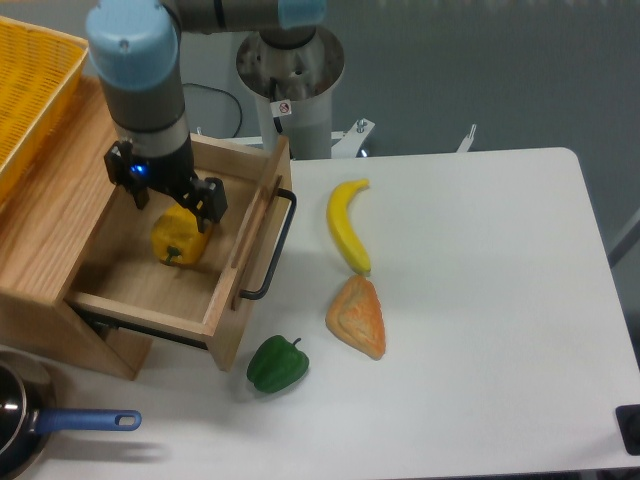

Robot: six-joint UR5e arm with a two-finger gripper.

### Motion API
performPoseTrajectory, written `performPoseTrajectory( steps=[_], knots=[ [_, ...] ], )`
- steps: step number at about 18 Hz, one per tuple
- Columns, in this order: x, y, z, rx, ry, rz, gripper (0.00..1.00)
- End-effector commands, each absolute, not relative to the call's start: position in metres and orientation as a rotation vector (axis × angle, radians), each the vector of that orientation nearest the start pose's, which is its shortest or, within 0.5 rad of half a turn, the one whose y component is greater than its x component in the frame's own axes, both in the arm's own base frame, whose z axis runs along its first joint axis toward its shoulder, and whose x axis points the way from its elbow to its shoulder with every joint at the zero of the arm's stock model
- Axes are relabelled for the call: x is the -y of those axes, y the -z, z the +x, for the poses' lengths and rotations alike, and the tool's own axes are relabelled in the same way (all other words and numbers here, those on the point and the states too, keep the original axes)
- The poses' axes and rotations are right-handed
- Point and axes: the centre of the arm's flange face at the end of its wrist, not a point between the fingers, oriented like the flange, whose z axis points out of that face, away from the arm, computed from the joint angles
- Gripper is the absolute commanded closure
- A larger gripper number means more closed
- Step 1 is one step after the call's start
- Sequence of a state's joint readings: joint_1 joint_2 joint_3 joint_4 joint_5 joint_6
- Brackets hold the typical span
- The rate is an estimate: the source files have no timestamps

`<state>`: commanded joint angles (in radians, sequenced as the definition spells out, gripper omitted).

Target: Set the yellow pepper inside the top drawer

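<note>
White tabletop [470,300] fills the right and lower frame, smooth and matte, with a grey wall behind.

Nearest, at the lower left corner, a dark pan with a blue handle [85,421] pokes into view. Just right of it sits a glossy, lobed green bell pepper [277,364], and further right a wedge of orange-brown pastry [357,316] with a flaky look. Above that lies a curved, smooth banana [347,224], its long axis running roughly top to bottom of the frame.

Left of centre, the top drawer [150,285] of pale grained wood stands pulled open, its black bar handle [270,245] facing the banana. The yellow pepper [179,236] rests on the drawer floor, waxy and blocky, green stem toward the lower edge of the frame. Directly above it, toward the upper left, hangs the gripper [178,205]; the pepper shows just below the black fingers. Whether those fingers are spread clear of the pepper or touching it I cannot tell from this angle. By my judgement the coming move is a straight lift away, with drawer walls close on both sides.

Farthest, a yellow plastic basket [30,90] of woven mesh sits on the cabinet top at the upper left.
</note>
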<state>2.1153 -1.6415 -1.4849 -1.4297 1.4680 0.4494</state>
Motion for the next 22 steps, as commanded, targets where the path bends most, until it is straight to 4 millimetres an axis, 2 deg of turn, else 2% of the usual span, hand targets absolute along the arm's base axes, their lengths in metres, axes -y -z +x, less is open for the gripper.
performPoseTrajectory(
  steps=[2, 6, 9, 11, 16, 18, 19, 22],
  knots=[
    [-0.526, -0.526, -0.153, 0.11, -0.009, -2.914, 0.04],
    [-0.519, -0.54, -0.156, 0.073, -0.049, -2.88, 0.01],
    [-0.509, -0.543, -0.191, 0.1, -0.095, -2.853, 0.0],
    [-0.5, -0.539, -0.217, 0.044, -0.129, -2.856, 0.0],
    [-0.467, -0.535, -0.284, 0.021, -0.175, -2.872, 0.0],
    [-0.451, -0.527, -0.317, 0.095, -0.188, -2.884, 0.0],
    [-0.441, -0.516, -0.338, 0.133, -0.179, -2.897, 0.0],
    [-0.427, -0.498, -0.383, 0.087, -0.233, -2.901, 0.0]
  ],
)
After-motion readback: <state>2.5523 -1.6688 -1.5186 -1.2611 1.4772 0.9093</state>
